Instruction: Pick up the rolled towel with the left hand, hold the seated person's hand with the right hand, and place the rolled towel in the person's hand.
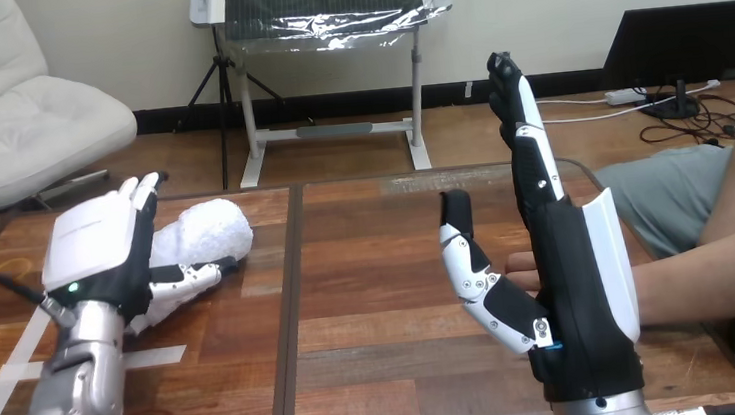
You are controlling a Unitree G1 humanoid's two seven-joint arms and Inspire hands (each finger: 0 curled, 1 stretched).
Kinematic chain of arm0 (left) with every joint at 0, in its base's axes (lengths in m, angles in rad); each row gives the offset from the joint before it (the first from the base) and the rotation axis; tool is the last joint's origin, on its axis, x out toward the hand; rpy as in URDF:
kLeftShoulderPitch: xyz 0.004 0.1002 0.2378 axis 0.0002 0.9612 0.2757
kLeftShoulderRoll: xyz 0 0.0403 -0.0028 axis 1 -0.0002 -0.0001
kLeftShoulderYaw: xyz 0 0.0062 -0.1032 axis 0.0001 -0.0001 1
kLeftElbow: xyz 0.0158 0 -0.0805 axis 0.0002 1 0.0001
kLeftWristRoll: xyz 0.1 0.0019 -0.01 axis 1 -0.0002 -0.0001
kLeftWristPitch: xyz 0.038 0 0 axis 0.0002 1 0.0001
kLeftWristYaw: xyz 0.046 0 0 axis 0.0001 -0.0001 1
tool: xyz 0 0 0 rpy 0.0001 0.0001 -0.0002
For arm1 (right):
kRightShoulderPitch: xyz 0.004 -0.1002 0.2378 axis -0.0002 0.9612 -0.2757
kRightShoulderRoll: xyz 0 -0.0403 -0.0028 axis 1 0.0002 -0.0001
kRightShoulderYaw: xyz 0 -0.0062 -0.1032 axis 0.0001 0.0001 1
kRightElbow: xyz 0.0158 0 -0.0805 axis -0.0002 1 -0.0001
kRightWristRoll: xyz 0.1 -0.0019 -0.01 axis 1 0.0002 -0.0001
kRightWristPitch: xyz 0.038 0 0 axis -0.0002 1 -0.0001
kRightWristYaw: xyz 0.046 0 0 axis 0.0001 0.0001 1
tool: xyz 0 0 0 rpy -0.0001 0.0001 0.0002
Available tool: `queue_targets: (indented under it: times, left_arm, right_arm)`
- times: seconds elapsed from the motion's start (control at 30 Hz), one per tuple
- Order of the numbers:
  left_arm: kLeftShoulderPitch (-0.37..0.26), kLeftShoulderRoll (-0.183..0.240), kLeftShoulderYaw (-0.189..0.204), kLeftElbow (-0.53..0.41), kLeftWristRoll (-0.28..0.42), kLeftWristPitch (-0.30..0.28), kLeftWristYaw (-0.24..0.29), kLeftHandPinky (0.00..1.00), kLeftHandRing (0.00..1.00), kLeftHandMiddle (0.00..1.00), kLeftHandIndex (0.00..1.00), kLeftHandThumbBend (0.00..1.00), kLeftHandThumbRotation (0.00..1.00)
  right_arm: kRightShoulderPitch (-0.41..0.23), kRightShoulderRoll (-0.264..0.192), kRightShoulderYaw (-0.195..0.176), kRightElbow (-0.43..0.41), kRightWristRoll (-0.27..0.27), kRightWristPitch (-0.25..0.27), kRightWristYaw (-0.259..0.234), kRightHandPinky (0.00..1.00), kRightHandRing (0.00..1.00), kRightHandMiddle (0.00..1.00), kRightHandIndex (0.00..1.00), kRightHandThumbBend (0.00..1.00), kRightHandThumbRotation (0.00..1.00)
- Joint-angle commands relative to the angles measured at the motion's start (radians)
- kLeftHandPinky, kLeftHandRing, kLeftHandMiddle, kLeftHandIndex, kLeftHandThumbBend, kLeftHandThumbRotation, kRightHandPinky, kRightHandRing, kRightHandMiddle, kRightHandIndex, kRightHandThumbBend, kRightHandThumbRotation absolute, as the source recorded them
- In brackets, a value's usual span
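A white rolled towel (198,240) lies on the wooden table (377,247) at the left. My left hand (101,253) rests against its near side, fingers straight over it and thumb stretched along its front; it is open. My right hand (571,280) stands upright at the right of the table, fingers straight up and thumb spread, open. The person's hand (523,271) lies behind my right palm, only its fingertips showing between my thumb and palm. Their forearm (716,272) comes in from the right edge. Whether the two hands touch I cannot tell.
A dark seam (290,305) runs down the table between its two halves. Strips of pale tape (31,369) are stuck to the tabletop by my left forearm. The person sits at the right side of the table.
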State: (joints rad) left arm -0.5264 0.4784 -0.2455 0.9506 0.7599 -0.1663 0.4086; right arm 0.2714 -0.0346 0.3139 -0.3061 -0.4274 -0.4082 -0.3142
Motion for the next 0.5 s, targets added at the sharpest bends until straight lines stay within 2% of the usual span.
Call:
queue_targets:
  times: [0.0,0.17,0.47]
  left_arm:
    - [-0.097,0.008,-0.033,0.016,0.014,0.017,0.026,0.9,0.93,0.94,0.92,0.89,0.6]
    - [-0.107,0.008,-0.059,0.023,0.025,0.038,0.029,0.91,0.93,0.94,0.92,0.88,0.59]
    - [-0.123,0.01,-0.114,0.05,0.071,0.067,0.07,0.9,0.93,0.93,0.91,0.89,0.58]
  right_arm:
    - [-0.045,0.031,-0.016,-0.014,0.008,0.0,0.004,1.0,1.0,1.0,1.0,0.0,0.0]
    - [-0.045,0.03,-0.019,-0.014,0.007,-0.001,0.006,1.0,1.0,1.0,1.0,0.0,0.0]
    - [-0.039,0.033,-0.02,-0.025,0.006,0.015,0.011,1.0,1.0,1.0,1.0,0.0,0.0]
